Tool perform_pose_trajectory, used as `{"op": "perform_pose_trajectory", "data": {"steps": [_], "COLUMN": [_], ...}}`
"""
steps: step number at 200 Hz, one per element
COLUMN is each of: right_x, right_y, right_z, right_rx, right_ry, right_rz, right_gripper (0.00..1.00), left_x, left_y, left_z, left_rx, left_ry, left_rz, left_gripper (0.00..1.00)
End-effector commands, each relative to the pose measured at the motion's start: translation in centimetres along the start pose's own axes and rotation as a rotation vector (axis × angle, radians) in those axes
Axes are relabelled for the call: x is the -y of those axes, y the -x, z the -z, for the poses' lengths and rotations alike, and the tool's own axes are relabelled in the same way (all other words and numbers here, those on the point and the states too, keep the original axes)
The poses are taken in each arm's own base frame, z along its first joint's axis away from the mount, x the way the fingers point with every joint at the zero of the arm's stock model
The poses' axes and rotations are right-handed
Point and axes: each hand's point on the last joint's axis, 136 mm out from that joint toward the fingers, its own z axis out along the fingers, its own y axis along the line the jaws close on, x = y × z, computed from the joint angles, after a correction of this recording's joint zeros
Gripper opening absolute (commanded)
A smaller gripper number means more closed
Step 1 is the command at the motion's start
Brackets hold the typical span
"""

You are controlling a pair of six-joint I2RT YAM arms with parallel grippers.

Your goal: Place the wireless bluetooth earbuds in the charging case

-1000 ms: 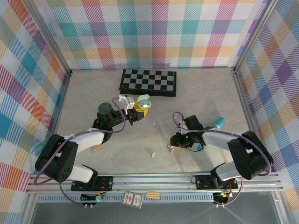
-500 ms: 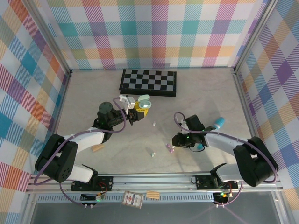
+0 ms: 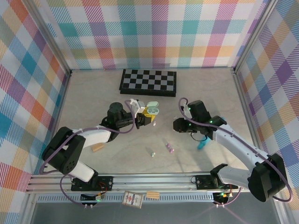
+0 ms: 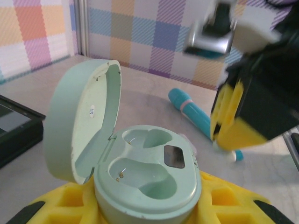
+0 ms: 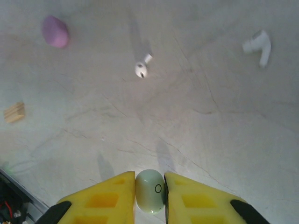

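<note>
The right gripper (image 3: 179,125) has left its low spot by the pink bud (image 3: 170,148) near the desk's near edge. It has swung toward the far edge and now faces the left gripper (image 3: 148,115), with a green bud (image 5: 149,191) pinched between its fingers. The left gripper, carrying the open case (image 3: 153,110), has shifted rightward toward the desk's centre, narrowing the gap between the two.

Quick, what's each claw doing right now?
Left gripper: closed on the open mint charging case.
Right gripper: closed on a pale green earbud.
</note>
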Motion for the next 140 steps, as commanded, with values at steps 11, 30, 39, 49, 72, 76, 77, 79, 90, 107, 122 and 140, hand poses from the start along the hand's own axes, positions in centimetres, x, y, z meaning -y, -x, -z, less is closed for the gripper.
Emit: {"op": "perform_pose_trajectory", "data": {"steps": [11,30,39,49,72,76,77,79,90,107,122,140], "right_x": [-3.1,-4.4,-4.9,-5.3,-6.2,-6.2,-6.2,-6.3,-6.4,-6.6,-6.7,-6.7], "right_y": [2.6,4.0,4.6,5.1,6.1,6.2,6.2,6.3,6.6,7.0,7.2,7.4], "right_z": [2.7,3.4,3.7,3.7,3.4,3.3,3.3,3.2,2.9,2.6,2.3,1.9], "right_rx": [0.057,0.083,0.093,0.099,0.1,0.098,0.098,0.097,0.094,0.098,0.098,0.096], "right_ry": [0.024,0.042,0.048,0.055,0.069,0.068,0.069,0.069,0.067,0.072,0.074,0.076], "right_rz": [0.137,0.185,0.203,0.22,0.252,0.255,0.256,0.259,0.271,0.284,0.29,0.291], "right_gripper": [0.22,0.22,0.22,0.22,0.22,0.22,0.22,0.22,0.22,0.22,0.22,0.22], "left_x": [1.4,1.7,1.9,2.1,2.3,2.4,2.4,2.4,2.6,2.7,2.9,3.0], "left_y": [0.8,0.5,0.4,0.3,0.2,0.2,0.2,0.3,0.4,0.5,0.6,0.6], "left_z": [-1.8,-2.4,-2.5,-2.6,-2.7,-2.8,-2.8,-2.8,-2.8,-2.9,-2.9,-2.9], "left_rx": [0.022,0.016,0.013,0.009,0.002,0.002,0.002,0.003,0.002,0.002,0.002,0.0], "left_ry": [-0.055,-0.069,-0.077,-0.085,-0.102,-0.105,-0.107,-0.108,-0.118,-0.129,-0.141,-0.147], "left_rz": [-0.046,-0.036,-0.033,-0.029,-0.023,-0.023,-0.023,-0.024,-0.02,-0.012,-0.007,-0.004], "left_gripper": [0.28,0.28,0.28,0.28,0.28,0.28,0.28,0.28,0.28,0.28,0.27,0.27]}}
